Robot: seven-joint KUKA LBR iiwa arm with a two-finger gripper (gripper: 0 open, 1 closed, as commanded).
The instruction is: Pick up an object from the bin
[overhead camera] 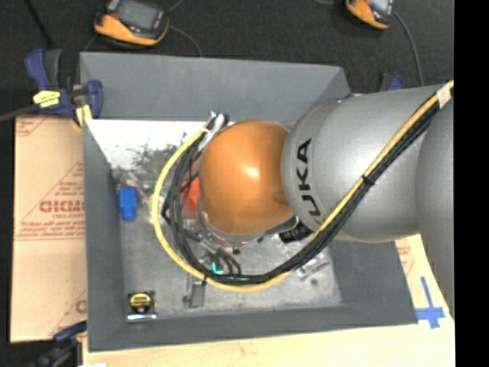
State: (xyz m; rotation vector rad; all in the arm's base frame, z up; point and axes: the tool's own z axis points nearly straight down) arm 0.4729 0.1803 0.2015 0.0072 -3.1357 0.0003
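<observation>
My gripper hangs under the arm's orange cover, low over the front middle of the bin floor, with most of its body hidden. A narrow grey piece sits just in front of it; I cannot tell whether this is a loose thing or part of the gripper. A red thing peeks out at the cover's left edge, mostly hidden. A small blue block lies by the left wall. A yellow and black tape measure rests in the front left corner.
Small pale metal bits lie on the floor at the front right, beside the arm. Dark scattered scraps lie in the back left corner. The arm and its cables cover the bin's middle and right.
</observation>
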